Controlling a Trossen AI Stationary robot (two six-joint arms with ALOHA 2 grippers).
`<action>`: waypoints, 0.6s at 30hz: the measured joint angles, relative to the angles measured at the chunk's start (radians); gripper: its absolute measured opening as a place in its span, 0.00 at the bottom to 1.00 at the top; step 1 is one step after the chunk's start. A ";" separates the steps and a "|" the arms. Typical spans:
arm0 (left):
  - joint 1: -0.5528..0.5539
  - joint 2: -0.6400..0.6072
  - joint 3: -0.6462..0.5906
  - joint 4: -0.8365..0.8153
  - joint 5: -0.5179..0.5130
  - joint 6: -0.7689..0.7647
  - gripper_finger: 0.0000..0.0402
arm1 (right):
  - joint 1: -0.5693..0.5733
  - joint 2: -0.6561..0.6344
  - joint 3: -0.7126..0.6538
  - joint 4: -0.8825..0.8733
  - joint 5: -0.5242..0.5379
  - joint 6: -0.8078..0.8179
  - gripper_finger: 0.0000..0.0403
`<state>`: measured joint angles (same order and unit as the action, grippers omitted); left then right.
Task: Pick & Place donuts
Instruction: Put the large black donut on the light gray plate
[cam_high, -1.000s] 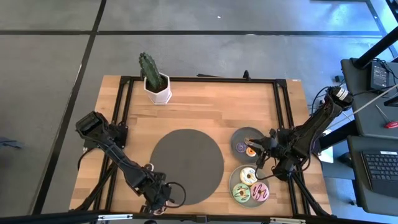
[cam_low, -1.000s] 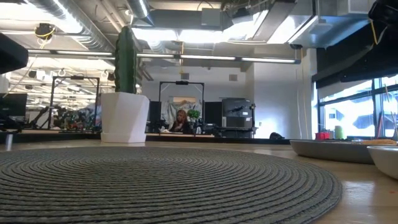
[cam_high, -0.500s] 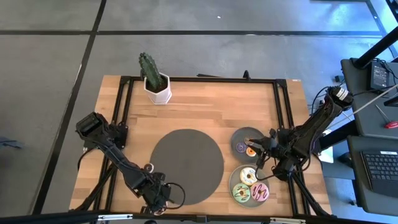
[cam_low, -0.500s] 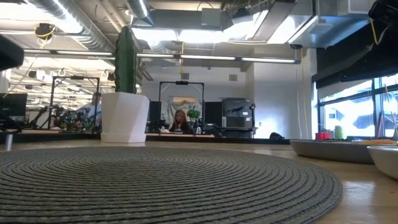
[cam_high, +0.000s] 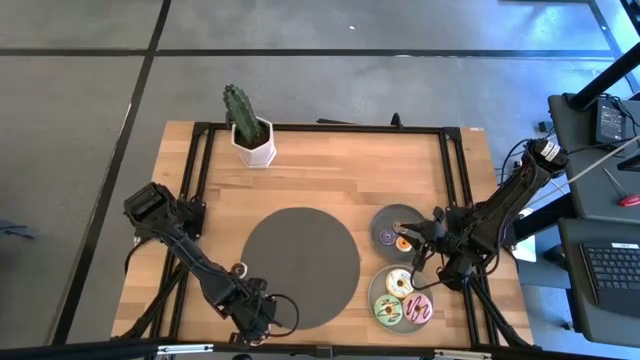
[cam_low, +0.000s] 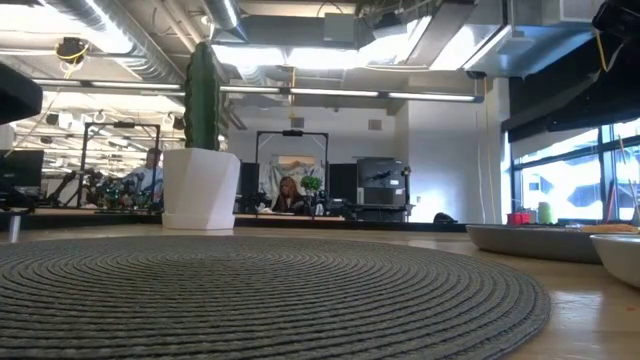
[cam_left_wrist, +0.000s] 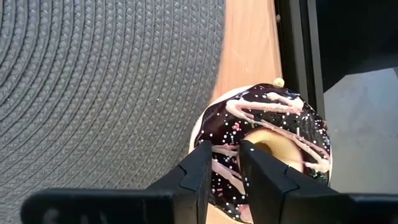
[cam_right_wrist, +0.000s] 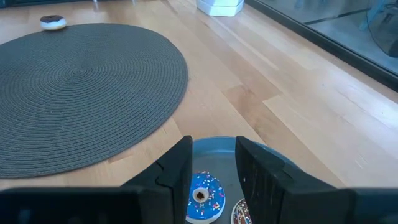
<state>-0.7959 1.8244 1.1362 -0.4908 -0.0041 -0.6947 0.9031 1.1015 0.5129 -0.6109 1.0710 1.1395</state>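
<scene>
Chocolate-iced, pink-drizzled toy donut (cam_left_wrist: 264, 152) sits ungripped under the left tool's parted fingers, likely for lifting; right tool (cam_right_wrist: 212, 163) waits open.

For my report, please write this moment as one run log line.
left hand: opening over chocolate donut beside mat | right hand: over plate

Wooden table (cam_high: 330, 180): dark mat (cam_high: 300, 268), two grey plates (cam_high: 397, 217), potted cactus (cam_high: 250, 128).

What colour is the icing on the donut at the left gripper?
Dark chocolate icing with pink drizzle and small pale sprinkles on the donut; the left wrist view shows it best.
</scene>
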 joint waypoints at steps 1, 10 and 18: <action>0.000 0.000 0.000 0.001 -0.002 -0.002 0.20 | 0.000 0.000 0.000 0.000 0.000 0.000 0.31; -0.001 0.000 -0.001 0.025 -0.029 -0.067 0.30 | 0.000 0.000 0.000 0.000 0.000 0.000 0.31; -0.004 -0.002 -0.001 0.024 -0.027 -0.080 0.44 | 0.000 0.000 0.000 0.000 -0.001 0.000 0.31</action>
<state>-0.7998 1.8227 1.1355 -0.4670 -0.0315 -0.7750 0.9031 1.1015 0.5129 -0.6109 1.0702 1.1393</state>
